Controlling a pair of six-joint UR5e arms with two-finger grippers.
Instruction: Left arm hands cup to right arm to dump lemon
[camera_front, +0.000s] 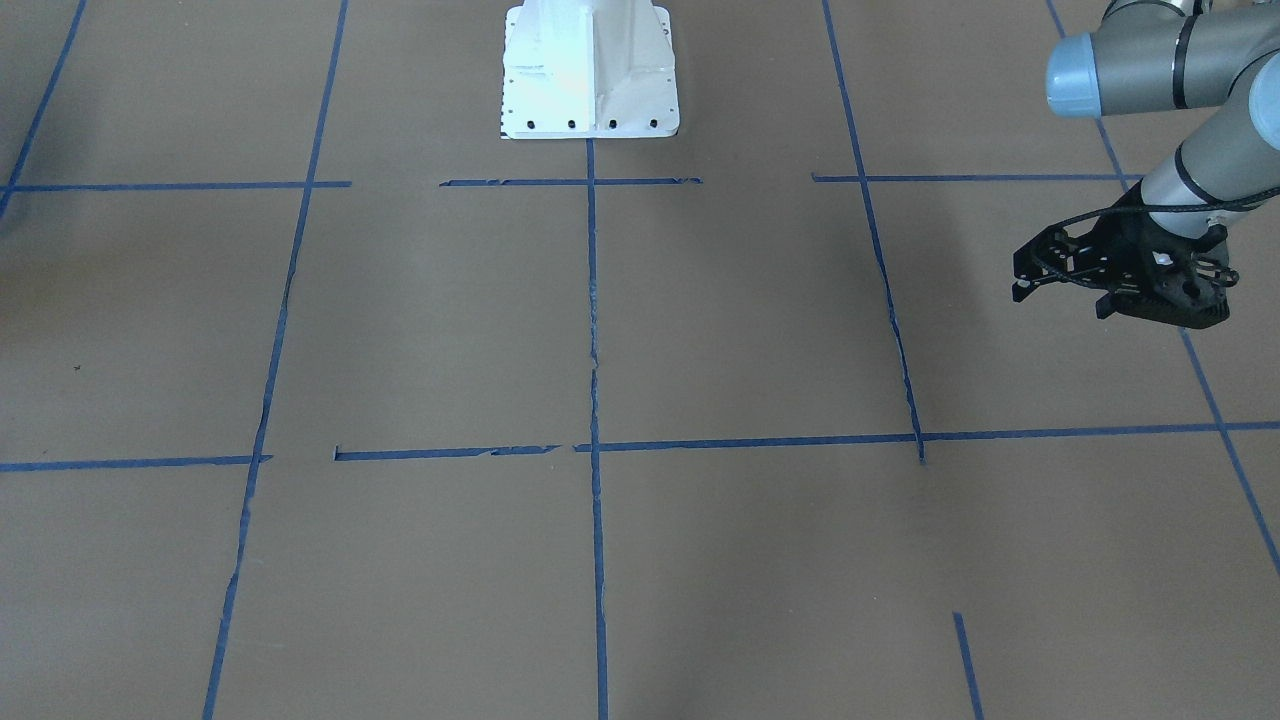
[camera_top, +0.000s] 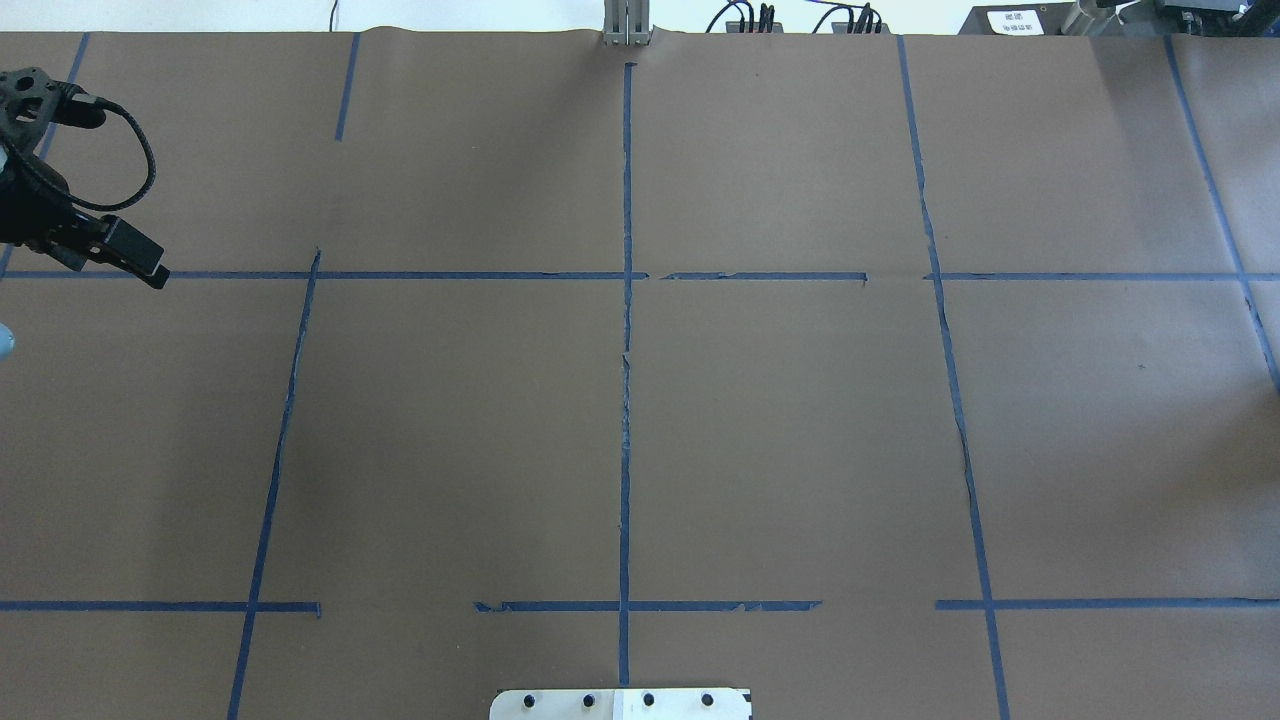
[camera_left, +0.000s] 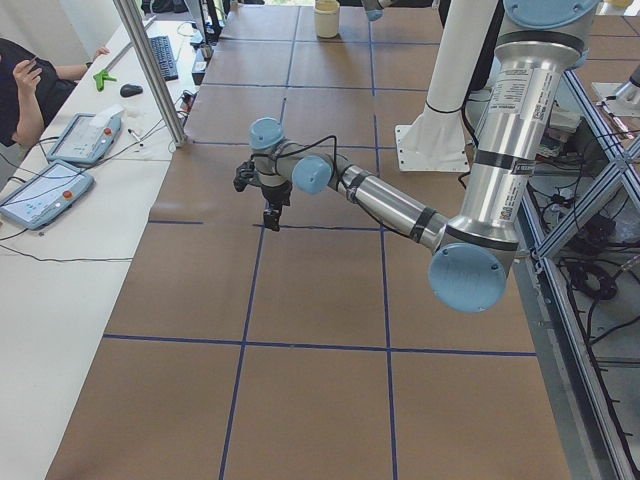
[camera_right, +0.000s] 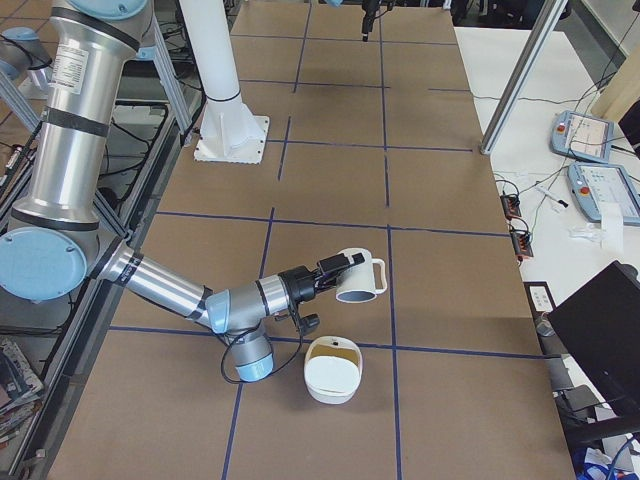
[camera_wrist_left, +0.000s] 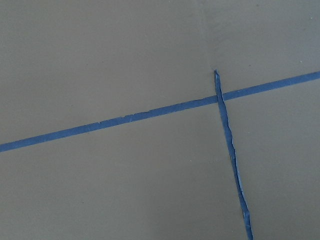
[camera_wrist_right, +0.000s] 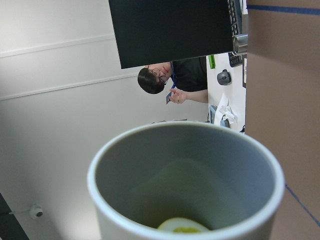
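My left gripper (camera_front: 1060, 295), empty, fingers spread, over worktop (camera_front: 760, 330), my right gripper (camera_right: 340, 265) at the cup (camera_right: 362, 285), clenched or not I cannot tell, cup tipped sideways near white bowl (camera_right: 333, 372), lemon (camera_wrist_right: 180, 227) inside cup, arm label (camera_left: 510, 195) unreadable

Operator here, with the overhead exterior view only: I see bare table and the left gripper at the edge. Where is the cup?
Observer: The exterior right view shows the cup at the right gripper, off the table and tipped on its side.
Operator: Is it emptied yet?
Observer: No. The right wrist view looks into its mouth, and the lemon is inside.
Operator: Anything there to dump into?
Observer: A white bowl stands on the table near the cup.
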